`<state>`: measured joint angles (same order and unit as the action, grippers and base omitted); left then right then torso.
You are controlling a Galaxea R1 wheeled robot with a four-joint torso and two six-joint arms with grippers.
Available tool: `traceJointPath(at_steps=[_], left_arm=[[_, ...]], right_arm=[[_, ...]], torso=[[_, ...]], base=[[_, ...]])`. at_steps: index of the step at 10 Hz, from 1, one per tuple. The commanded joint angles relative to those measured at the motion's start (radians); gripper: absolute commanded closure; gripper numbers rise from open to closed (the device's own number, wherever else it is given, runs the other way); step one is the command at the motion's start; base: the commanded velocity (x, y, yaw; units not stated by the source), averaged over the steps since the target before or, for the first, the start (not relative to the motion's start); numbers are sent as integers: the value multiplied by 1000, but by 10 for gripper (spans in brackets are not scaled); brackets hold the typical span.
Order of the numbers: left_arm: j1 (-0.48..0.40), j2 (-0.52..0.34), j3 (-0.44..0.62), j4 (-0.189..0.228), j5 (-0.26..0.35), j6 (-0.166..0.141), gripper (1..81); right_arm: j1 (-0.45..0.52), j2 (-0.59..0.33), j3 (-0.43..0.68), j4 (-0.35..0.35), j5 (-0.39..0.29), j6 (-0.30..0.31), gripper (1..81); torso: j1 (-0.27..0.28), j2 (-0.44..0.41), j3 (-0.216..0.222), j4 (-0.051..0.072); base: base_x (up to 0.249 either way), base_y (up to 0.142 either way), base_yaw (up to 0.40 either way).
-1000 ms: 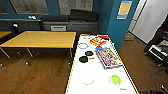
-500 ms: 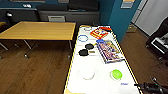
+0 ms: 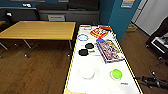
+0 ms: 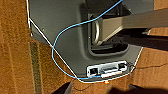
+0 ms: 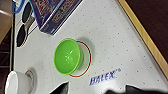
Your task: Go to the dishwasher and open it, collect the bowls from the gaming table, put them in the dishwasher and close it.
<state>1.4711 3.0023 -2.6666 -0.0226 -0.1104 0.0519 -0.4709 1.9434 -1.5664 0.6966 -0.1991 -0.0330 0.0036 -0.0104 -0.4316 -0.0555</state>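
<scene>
Head view, gaming table: we see one long white worktop [image 3: 100, 82] with a thin yellow edge, running away from the camera; its near end is cut off by the frame.
Head view, bowls: we count two, one green bowl [image 3: 116, 74] and one white bowl [image 3: 87, 73], side by side near the close end of the gaming table, well apart from each other.
Head view, boxes: two colourful game boxes on the gaming table, a large blue game box [image 3: 109, 50] beyond the green bowl and a red game box [image 3: 99, 32] towards the far end.
Head view, other items: two black discs [image 3: 86, 49] near the middle of the gaming table and one blue ring [image 3: 82, 37] beyond them; we cannot make out what they are.
Head view, surroundings: one wooden table [image 3: 37, 30] stands beside the gaming table, across a gap of wooden floor [image 3: 37, 72].
Head view, right arm: a dark arm tip [image 3: 152, 81] shows just off the gaming table's near corner, blurred.
Left wrist view: wooden floor and the robot's own grey body with one blue cable [image 4: 65, 50]; left end effector state: we cannot tell.
Right wrist view: the green bowl [image 5: 68, 59] sits tilted on a red circle printed on the gaming table [image 5: 120, 45], with blue "HALEX" lettering [image 5: 105, 76] close by; the white bowl [image 5: 17, 82] is cut off at the edge.
Right end effector: we cannot tell whether it is spread or pressed together.
</scene>
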Motion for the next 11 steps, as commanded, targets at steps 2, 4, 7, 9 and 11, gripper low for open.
traceJointPath(at_steps=[2,4,7,9,11], left_arm=[[9,-3,1,-11,72,2,10],[7,-2,-1,-13,72,2,10],[5,-2,-3,-17,72,2,10],[5,-3,-3,-20,72,2,10],[5,-6,-4,-23,72,2,10]], right_arm=[[102,64,-130,80,-43,30,10],[108,96,-180,80,-36,51,10],[137,149,-216,80,-28,76,10],[145,191,-251,78,-28,107,10],[136,241,-315,78,-25,150,10]], torso=[[0,0,0,0],[0,0,0,0],[0,0,0,0],[0,0,0,0],[0,1,0,0]], base=[[0,0,0],[0,0,0],[0,0,0],[0,0,0],[0,0,0]])
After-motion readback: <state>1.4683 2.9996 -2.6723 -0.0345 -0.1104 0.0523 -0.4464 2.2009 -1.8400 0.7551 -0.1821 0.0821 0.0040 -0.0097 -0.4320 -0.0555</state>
